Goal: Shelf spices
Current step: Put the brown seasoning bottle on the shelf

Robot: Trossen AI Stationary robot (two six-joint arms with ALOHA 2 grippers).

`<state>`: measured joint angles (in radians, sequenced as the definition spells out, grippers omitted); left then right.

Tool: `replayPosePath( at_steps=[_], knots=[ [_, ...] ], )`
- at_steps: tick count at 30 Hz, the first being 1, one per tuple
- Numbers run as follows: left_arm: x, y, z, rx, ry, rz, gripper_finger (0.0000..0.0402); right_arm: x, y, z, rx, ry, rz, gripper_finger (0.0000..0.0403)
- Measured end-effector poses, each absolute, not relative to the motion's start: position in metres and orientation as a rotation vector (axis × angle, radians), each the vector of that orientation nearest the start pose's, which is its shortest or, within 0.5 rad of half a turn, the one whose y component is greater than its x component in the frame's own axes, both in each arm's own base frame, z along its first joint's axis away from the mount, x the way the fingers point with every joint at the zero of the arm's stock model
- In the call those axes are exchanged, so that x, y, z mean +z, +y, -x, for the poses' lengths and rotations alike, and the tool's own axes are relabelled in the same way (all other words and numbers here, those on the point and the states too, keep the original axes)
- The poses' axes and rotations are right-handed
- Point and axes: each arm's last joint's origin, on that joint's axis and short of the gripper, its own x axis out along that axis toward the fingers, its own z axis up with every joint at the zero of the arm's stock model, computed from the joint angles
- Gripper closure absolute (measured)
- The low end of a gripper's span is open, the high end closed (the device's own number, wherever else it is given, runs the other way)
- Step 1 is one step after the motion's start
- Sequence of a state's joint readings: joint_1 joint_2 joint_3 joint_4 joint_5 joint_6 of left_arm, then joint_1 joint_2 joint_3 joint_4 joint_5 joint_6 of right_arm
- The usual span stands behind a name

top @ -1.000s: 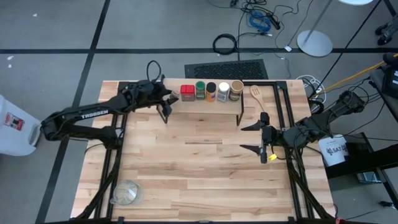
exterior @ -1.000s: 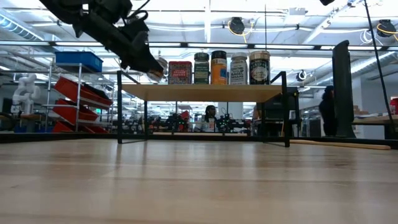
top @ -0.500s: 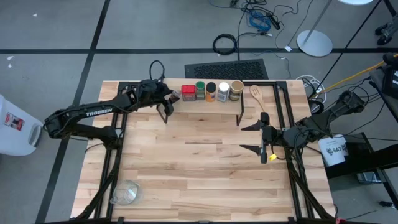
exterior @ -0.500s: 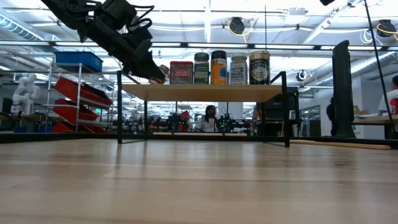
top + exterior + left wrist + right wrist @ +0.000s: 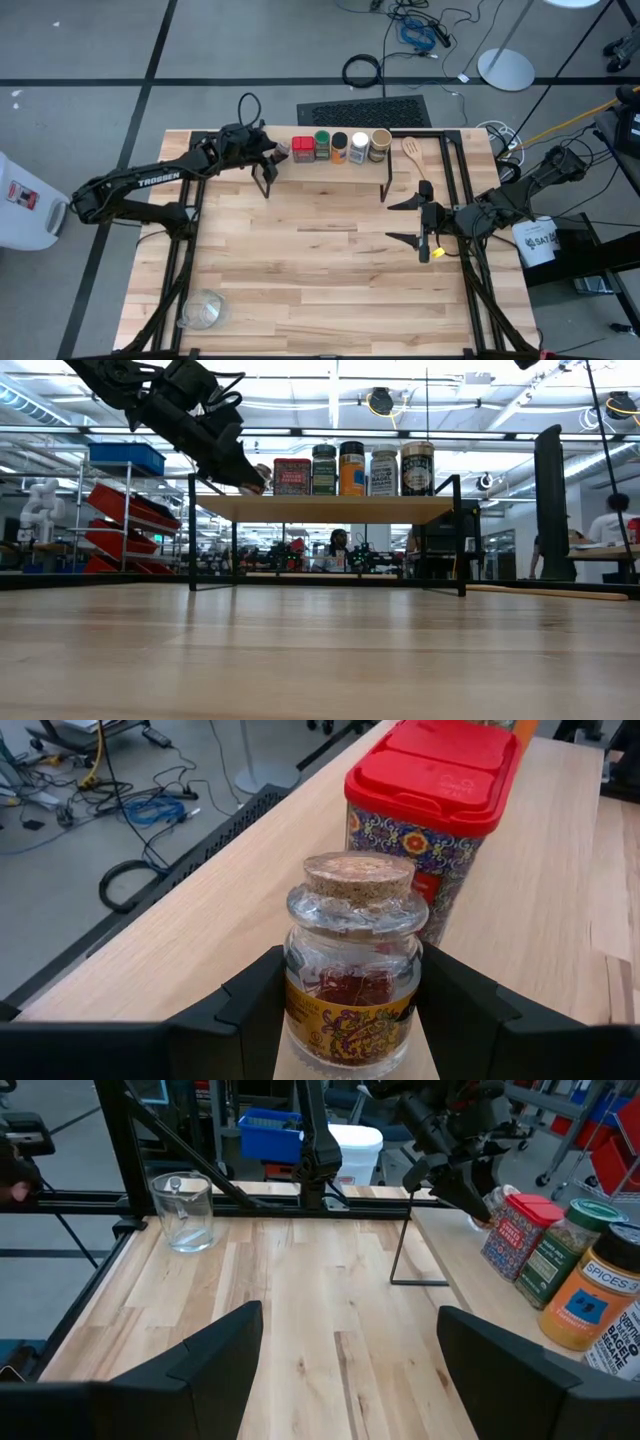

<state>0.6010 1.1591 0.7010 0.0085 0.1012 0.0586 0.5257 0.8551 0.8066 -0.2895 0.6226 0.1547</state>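
- Wooden desk (image 5: 330, 270), bearing the shelf (image 5: 325, 162) at its far edge.
- Left gripper (image 5: 279, 153) at the shelf's left end, clamped on a cork-topped glass jar (image 5: 350, 960), seemingly resting on the plank.
- Right gripper (image 5: 405, 220) near the desk's right edge, fingers spread wide, holding nothing.
- Red-lidded tin (image 5: 302, 148) just beside the jar, then four more spice jars (image 5: 365, 469) in a row along the shelf.
- Wooden spoon (image 5: 412, 152) by the far right corner.
- Glass jug (image 5: 203, 309) near the left front corner.
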Motion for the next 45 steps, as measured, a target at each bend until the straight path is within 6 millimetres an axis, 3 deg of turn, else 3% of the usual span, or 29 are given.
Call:
replayPosePath(
  at_steps=[18,27,36,45],
  knots=[
    [0.245,0.136,-0.204,0.476,0.492,0.119,0.0207,0.320,0.076,-0.165,-0.118,0.275,0.025,0.0115],
    [0.245,0.136,-0.204,0.484,0.483,0.139,0.0157,0.320,0.076,-0.165,-0.118,0.276,0.025,0.0115],
    [0.246,0.136,-0.204,0.485,0.475,0.139,0.0151,0.320,0.076,-0.165,-0.118,0.275,0.024,0.0115],
    [0.270,0.128,-0.192,0.492,0.372,0.101,0.0150,0.319,0.076,-0.164,-0.120,0.288,0.031,0.0115]
  ],
)
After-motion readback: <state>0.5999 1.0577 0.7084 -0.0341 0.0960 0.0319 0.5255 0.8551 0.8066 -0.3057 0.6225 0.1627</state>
